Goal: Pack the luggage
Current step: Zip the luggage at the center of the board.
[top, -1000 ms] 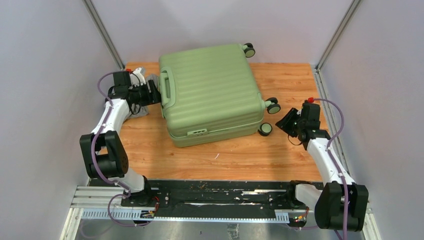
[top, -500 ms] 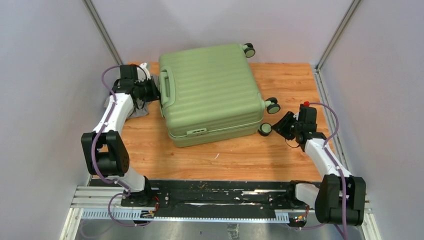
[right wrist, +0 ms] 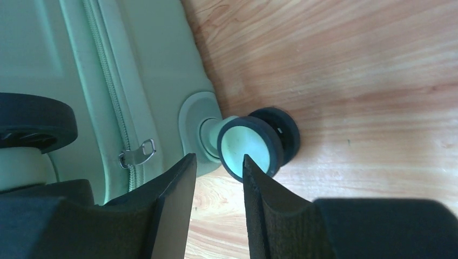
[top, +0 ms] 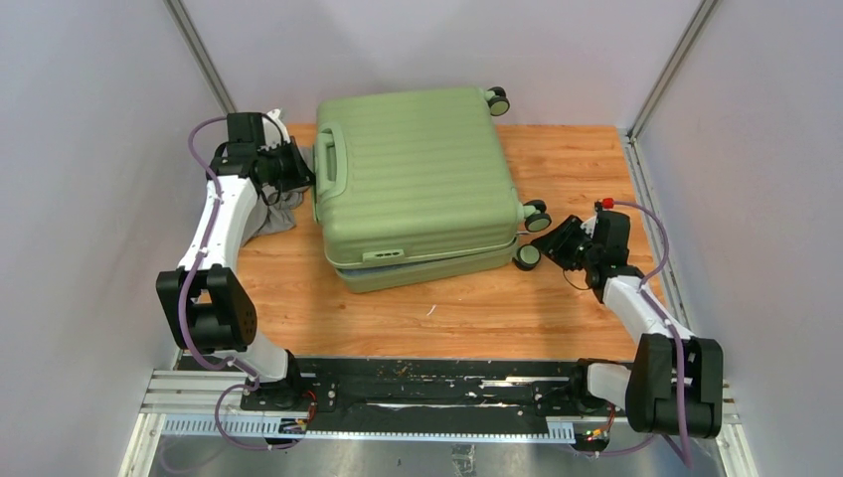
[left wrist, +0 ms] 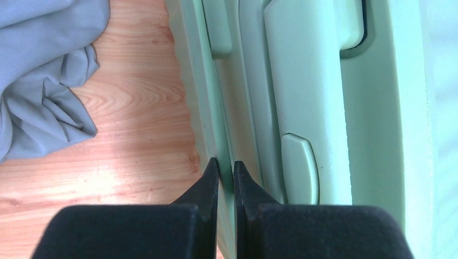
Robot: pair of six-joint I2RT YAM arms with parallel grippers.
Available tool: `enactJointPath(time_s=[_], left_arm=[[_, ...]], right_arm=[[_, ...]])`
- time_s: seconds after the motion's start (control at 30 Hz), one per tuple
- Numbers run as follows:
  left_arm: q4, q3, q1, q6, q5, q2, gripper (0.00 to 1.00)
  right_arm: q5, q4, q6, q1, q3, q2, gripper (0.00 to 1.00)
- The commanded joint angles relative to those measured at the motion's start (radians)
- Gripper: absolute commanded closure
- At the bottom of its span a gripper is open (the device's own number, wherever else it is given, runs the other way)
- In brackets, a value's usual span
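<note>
The luggage (top: 418,169) was laid flat on the table (top: 447,308), toward the far side. Its long axis ran left to right, with the handle (top: 331,169) end toward the left arm and the wheel end toward the right arm. The left gripper (left wrist: 222,168) was set against the handle end, jaws nearly closed with the thin green rim of the shell between them. A pinch on that rim was likely, though contact could not be confirmed from the wrist view. The right gripper (right wrist: 217,162) was held part open with nothing in it, and a lower wheel (right wrist: 251,148) sat just ahead of its tips. A grey cloth (top: 278,214) was seen on the table beside the left gripper, outside the case. The left arm was judged nearer the seam, so the lid had already been lifted a little from that end, up and away from the table.
</note>
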Motion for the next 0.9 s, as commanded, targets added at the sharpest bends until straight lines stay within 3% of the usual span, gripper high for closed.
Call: enactJointPath(time_s=[0.0,0.2,0.37,0.67,0.87], left_arm=[[0.157,0.088,-0.024,-0.029,0.122,-0.071,1.0],[0.186,0.039,-0.033,-0.057,0.143,-0.063,1.0],[0.229,-0.012,-0.032,-0.108,0.209,-0.054,1.0],[0.283,-0.036,-0.032,-0.169,0.265,-0.023,1.0],[0.291,-0.043,-0.032,-0.177,0.278,-0.018,1.0]], right_arm=[[-0.113,0.138,0.031,-0.026,-0.029,0.053,0.59],[-0.189,0.367,0.29,-0.062,-0.121,0.092,0.57],[-0.157,0.445,0.422,-0.059,-0.16,0.039,0.55],[-0.106,0.469,0.517,-0.031,-0.161,-0.002,0.55],[-0.092,0.546,0.573,0.006,-0.16,0.063,0.55]])
